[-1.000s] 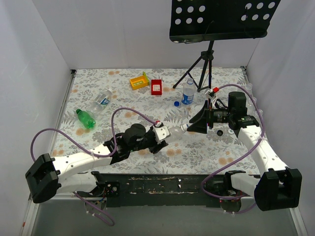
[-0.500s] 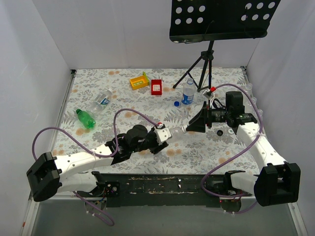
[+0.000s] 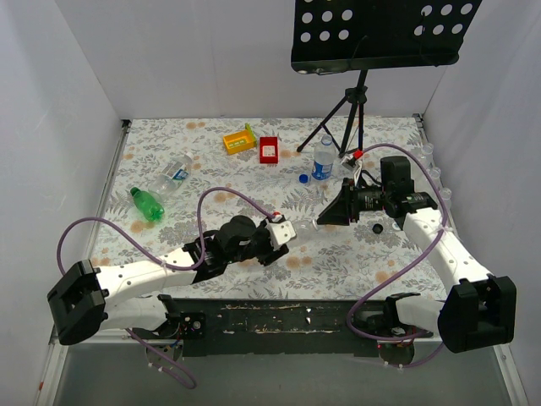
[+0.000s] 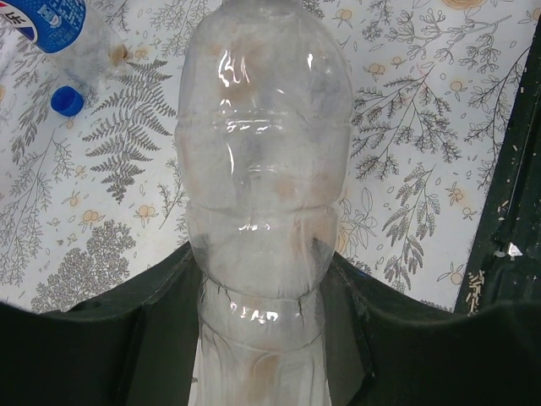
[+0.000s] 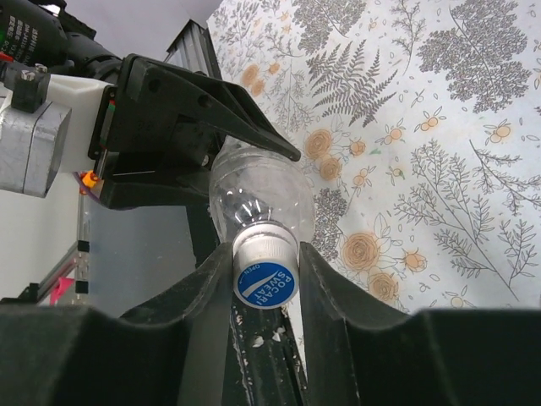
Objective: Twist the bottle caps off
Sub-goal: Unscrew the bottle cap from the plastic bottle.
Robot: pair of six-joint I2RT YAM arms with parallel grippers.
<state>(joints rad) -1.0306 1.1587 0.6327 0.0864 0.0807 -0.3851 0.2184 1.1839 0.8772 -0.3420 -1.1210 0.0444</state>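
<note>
Left gripper (image 4: 262,254) grips the clear bottle (image 4: 264,152) by its body, bottle jutting out ahead of the fingers. Right gripper (image 5: 265,254) has its jaws flush against both sides of the blue cap (image 5: 265,283), on the bottle's neck, right between its tips.

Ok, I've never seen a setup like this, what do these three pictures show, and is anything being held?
These are two white robot arms, left arm and right arm, bolted at a table's near edge. One picture looks down from above; the other two come from wrist cameras. The left gripper is clamped on a clear plastic bottle, held sideways. The right gripper grips that bottle's white screw cap with a blue top. Elsewhere: a green plastic bottle and another clear one lying down, an upright blue-labelled bottle, a yellow box, a red box, a loose blue cap.
</note>
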